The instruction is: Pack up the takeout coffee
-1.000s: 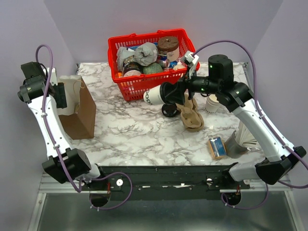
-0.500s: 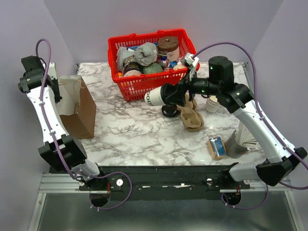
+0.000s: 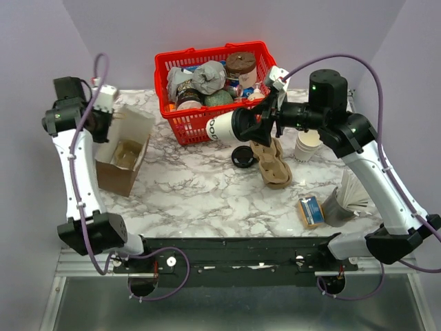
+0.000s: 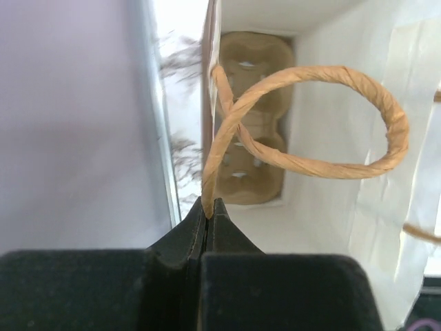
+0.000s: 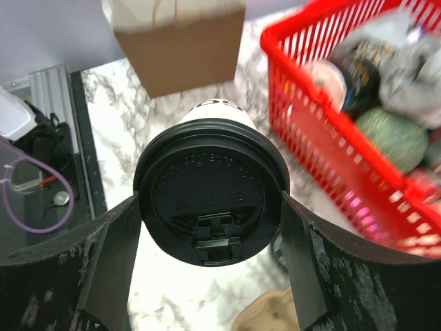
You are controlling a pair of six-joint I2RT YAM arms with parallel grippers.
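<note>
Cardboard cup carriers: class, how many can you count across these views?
2. One carrier lies inside the paper bag; another lies on the table. The basket may hide more.

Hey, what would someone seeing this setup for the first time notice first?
Probably the takeout coffee, held on its side in mid-air by the right gripper, just in front of the bright red basket crammed with items at the back. On the far left, the left gripper pinches the twisted handle of a brown paper bag, whose open mouth shows a cardboard cup carrier at the bottom.
</note>
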